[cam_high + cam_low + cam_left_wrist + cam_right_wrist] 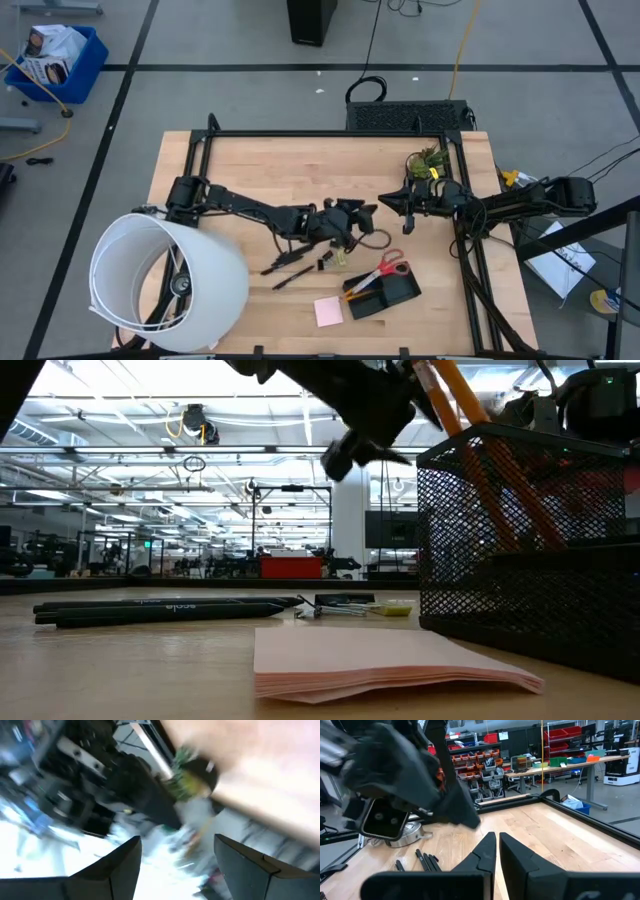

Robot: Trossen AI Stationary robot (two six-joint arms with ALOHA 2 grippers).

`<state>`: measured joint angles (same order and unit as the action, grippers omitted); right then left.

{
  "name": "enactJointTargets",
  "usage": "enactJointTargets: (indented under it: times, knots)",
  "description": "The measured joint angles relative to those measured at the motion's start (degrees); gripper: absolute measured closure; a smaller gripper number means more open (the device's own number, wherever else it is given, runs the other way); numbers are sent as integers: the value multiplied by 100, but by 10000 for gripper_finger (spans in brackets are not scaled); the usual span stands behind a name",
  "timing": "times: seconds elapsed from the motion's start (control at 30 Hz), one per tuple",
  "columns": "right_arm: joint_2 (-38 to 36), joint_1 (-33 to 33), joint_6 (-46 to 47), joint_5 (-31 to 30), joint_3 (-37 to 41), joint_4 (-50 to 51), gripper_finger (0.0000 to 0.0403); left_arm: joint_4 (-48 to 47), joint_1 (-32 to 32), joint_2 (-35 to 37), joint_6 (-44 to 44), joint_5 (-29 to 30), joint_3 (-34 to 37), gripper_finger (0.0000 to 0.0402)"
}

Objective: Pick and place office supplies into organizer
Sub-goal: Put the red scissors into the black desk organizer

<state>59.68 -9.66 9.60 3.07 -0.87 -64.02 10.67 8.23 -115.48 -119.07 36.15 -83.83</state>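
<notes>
We see the left gripper [372, 211] spread wide and empty; the right gripper [385, 197] is pinched shut, far right. The slim black pens [287, 264] left of the black mesh organizer [385, 296] look light, stiff and slick — we would pinch one mid-barrel.

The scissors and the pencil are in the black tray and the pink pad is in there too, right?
Not quite. The scissors and pencil are in the tray, but the pad lies on the table beside it, as the high view shows.

You see a grey floor [250, 30] with dark lines, a blue bin [55, 60] (far corner), bright ceiling lights [130, 380].
</notes>
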Motion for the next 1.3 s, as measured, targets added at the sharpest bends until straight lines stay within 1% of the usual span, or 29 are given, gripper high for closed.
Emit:
enactJointTargets:
  times: [0.1,0.17,0.27,0.33,0.4,0.5,0.53,0.63,0.8,0.93,1.1,1.23,1.3]
  knots:
    - [-2,1,-2,-2,-1,1,385,-503,-177,0,1687,-25,0,148]
    - [-1,1,-1,0,-1,0,385,-788,-374,0,2427,-84,0,149]
    - [-2,1,-1,0,0,1,385,-1098,-632,26,3263,-313,0,148]
    - [-2,-1,-2,-2,-1,-1,385,-1454,-743,132,3597,-691,0,148]
    - [-2,1,-2,0,1,1,385,-1876,-870,299,4006,-1343,0,148]
    - [-2,-1,0,0,0,1,385,-2409,-1063,578,4901,-2343,0,149]
    - [-2,0,0,-1,0,1,385,-2478,-1109,654,5142,-2515,0,148]
    - [-2,-1,0,0,-1,1,385,-2493,-1122,812,5821,-2569,0,149]
    - [-2,-1,0,-2,1,-1,385,-2517,-1083,865,6658,-2565,0,148]
    - [-2,0,0,-1,1,1,385,-2521,-1077,872,6717,-2583,0,148]
    - [-2,-1,0,-2,1,1,385,-2543,-1067,872,6899,-2803,0,148]
    - [-2,0,-1,0,0,0,385,-2544,-1030,872,7376,-2893,0,148]
    - [-2,-1,-2,-2,0,1,385,-2544,-1029,872,7841,-3125,0,149]
